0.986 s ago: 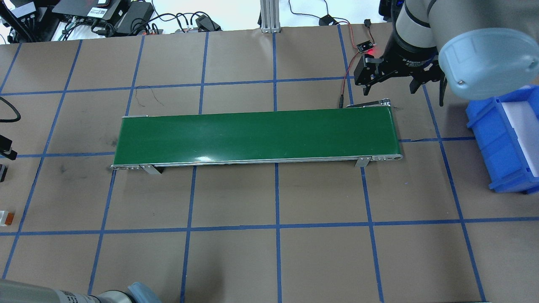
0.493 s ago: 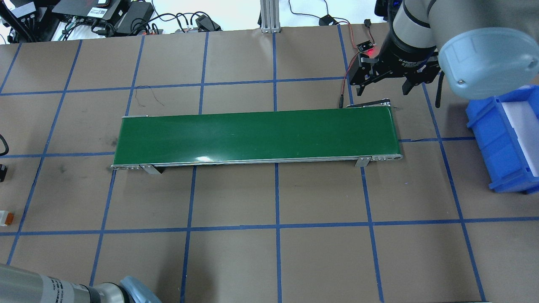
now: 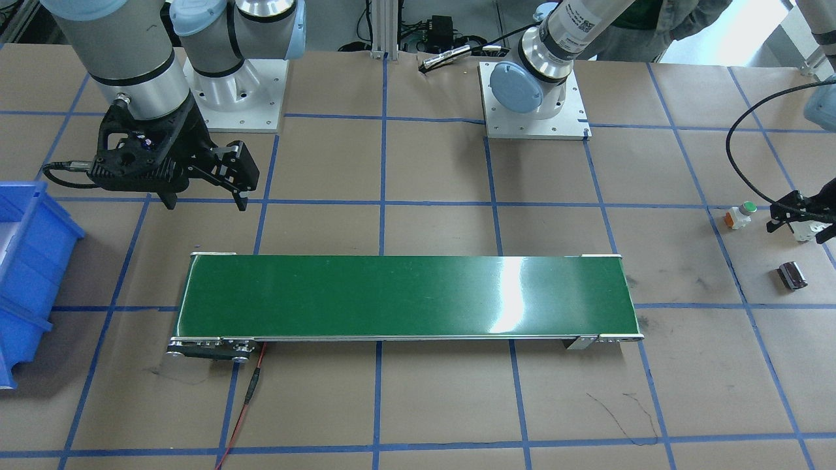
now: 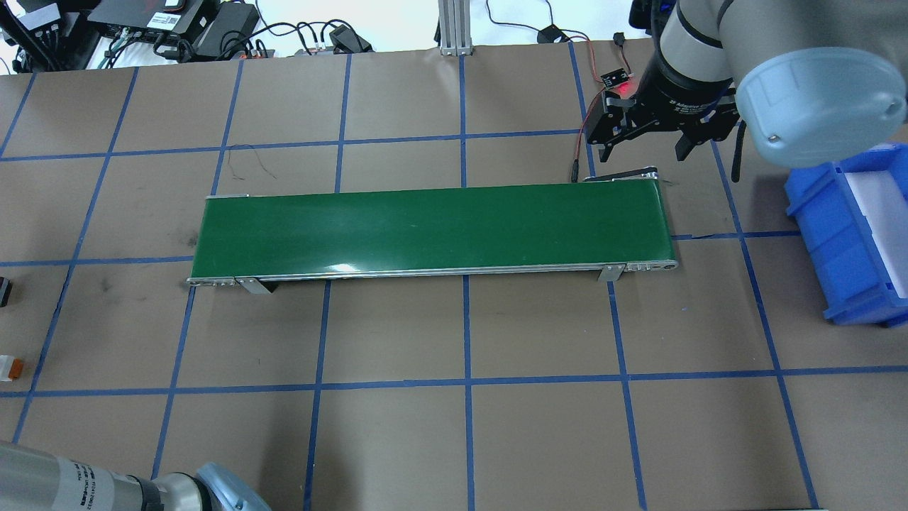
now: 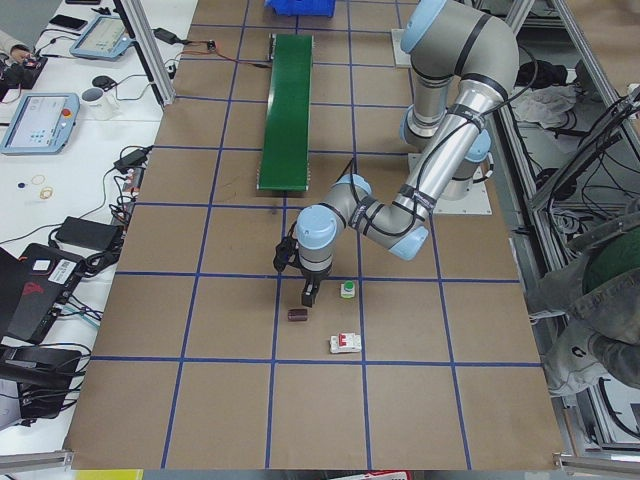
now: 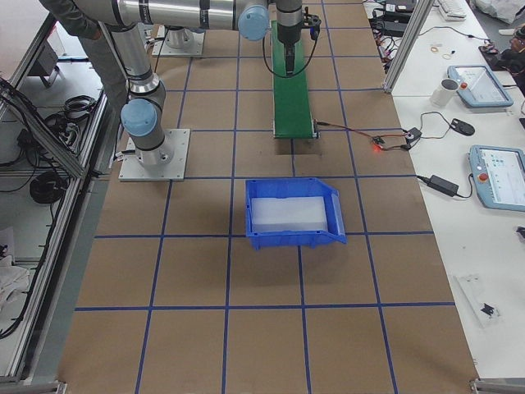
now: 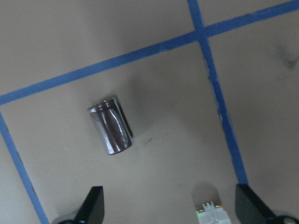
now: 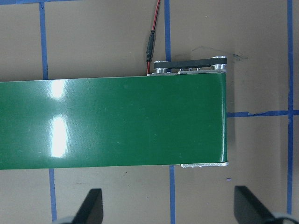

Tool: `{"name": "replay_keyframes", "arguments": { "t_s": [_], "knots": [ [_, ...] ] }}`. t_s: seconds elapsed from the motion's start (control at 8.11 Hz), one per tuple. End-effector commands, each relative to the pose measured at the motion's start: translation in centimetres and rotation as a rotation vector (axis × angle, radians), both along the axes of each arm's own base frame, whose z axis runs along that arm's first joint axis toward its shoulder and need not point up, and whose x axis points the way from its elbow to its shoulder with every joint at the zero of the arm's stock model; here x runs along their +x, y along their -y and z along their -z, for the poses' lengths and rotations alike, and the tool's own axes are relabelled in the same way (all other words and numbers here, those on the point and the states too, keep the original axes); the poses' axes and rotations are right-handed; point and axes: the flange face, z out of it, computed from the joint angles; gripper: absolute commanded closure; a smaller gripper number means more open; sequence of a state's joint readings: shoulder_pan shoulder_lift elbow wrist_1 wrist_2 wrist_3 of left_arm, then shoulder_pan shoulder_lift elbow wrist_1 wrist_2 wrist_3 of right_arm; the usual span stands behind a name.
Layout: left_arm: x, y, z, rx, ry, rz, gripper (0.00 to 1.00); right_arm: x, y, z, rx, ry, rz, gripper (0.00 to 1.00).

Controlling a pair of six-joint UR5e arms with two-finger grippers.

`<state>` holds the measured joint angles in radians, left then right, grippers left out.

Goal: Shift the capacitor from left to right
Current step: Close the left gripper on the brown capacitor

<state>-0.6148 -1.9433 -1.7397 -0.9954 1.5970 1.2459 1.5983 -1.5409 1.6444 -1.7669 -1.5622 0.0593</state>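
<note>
Brown paper taped into blue squares covers my table (image 3: 431, 405). From across it, the green conveyor belt (image 3: 405, 297) lies in the middle. My right gripper (image 3: 207, 204) hangs spread wide over the paper behind one end of the belt, near the blue bin (image 3: 26, 261). Well past the belt's other end, my left gripper (image 3: 796, 234) partly covers the white circuit breaker (image 3: 808, 230). The green-capped button (image 3: 739, 216) sits to one side, and the capacitor (image 3: 791, 275) lies on the paper just in front, clear of my fingers.

From overhead, my right gripper hovers open beyond the belt's far right corner. The capacitor is only a dark sliver at the left edge.

From the left end, my near arm points its gripper down close above the paper, between capacitor and button.

My left wrist camera shows the capacitor on its side ahead of my two spread fingertips, touching neither.

My right wrist camera shows fingertips held wide apart over the paper beside the belt's end.
</note>
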Motion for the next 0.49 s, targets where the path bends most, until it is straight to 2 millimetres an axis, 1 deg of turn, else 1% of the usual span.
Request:
{"name": "replay_keyframes", "arguments": {
  "t_s": [0.0,0.12,0.37],
  "knots": [
    [3.3,1.3,3.6,-0.106,0.1,0.014,0.0,0.0,0.2,0.2,-0.001,0.002,0.0,0.0],
    [3.9,1.1,4.4,-0.111,0.096,-0.028,0.0,0.0,0.2,0.2,-0.001,0.002,0.002,0.0],
    [3.7,1.3,5.2,-0.149,0.052,-0.101,0.0,0.0,0.2,0.1,-0.001,0.001,0.0,0.0]
  ]
}}
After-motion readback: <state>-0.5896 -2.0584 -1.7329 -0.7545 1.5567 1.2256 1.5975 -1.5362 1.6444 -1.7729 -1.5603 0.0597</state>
